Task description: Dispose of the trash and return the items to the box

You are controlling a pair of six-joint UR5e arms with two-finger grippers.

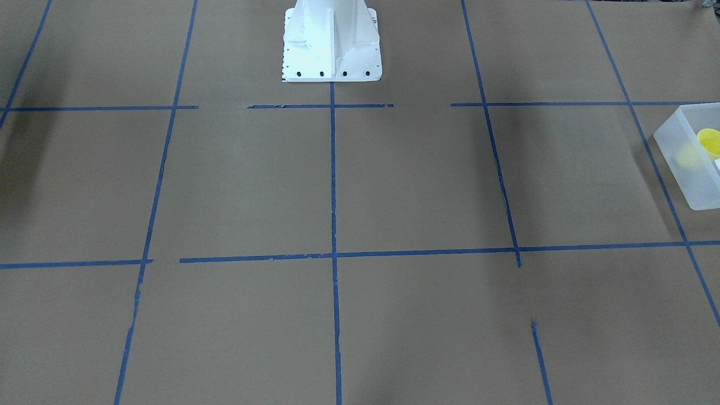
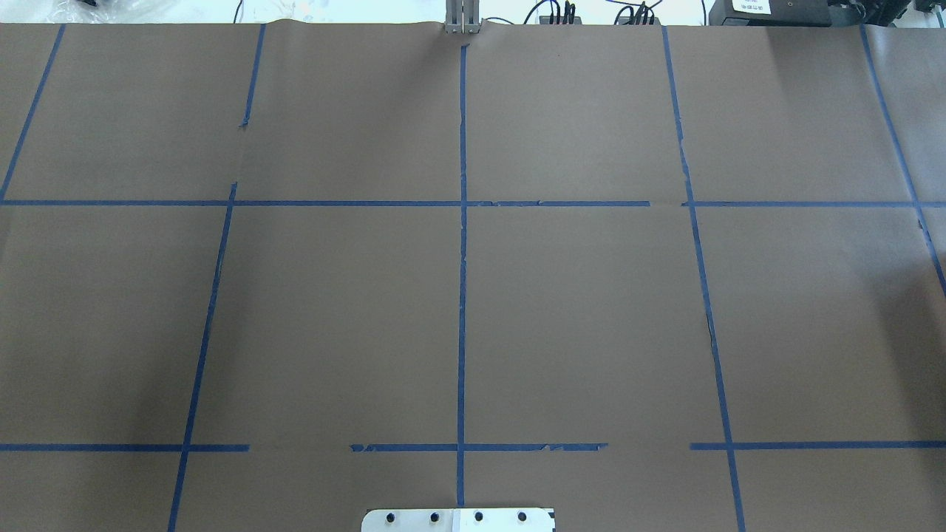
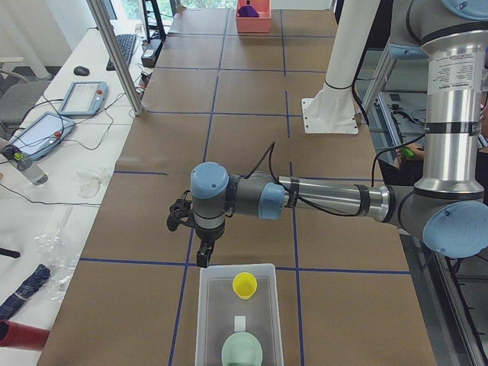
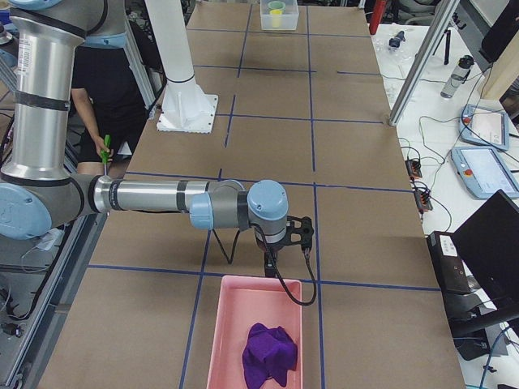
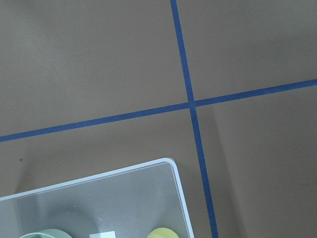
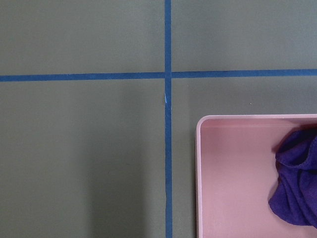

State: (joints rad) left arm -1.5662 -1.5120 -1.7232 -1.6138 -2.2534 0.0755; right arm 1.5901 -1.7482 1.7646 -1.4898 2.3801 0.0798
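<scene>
Mint-green bowl and yellow cup inside the box.
You see the left gripper just beyond its rim, the right gripper by a pink tray; both are open.

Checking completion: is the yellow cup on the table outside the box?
No, the yellow cup sits inside the box, with the green bowl in it too.

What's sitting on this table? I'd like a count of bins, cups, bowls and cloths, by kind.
Bins: 2, a frosted white bin and a pink bin
Cups: 1, a yellow cup
Bowls: 1, a green bowl
Cloths: 1, a purple cloth
Total: 5
</scene>
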